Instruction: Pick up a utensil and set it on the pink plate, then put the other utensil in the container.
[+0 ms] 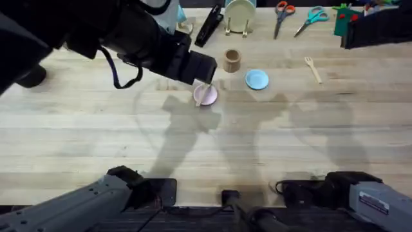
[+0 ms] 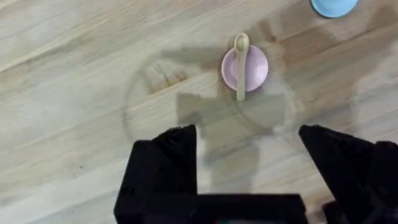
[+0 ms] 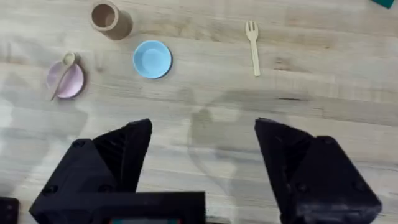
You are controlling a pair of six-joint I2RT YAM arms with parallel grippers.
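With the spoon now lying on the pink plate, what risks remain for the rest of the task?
1. The spoon overhangs the small pink plate; a bump from the left gripper may knock it off.
2. The fork lies flat on the table, thin and hard to pinch.
3. The wooden cup is narrow and might tip when the fork drops in.

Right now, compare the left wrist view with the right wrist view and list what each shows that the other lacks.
Left wrist alone: its own open left claw.
Right wrist alone: the wooden container, the fork lying on bare table to the side, and the open right claw.
Both: the spoon lying across the pink plate, the blue plate and the wooden table.
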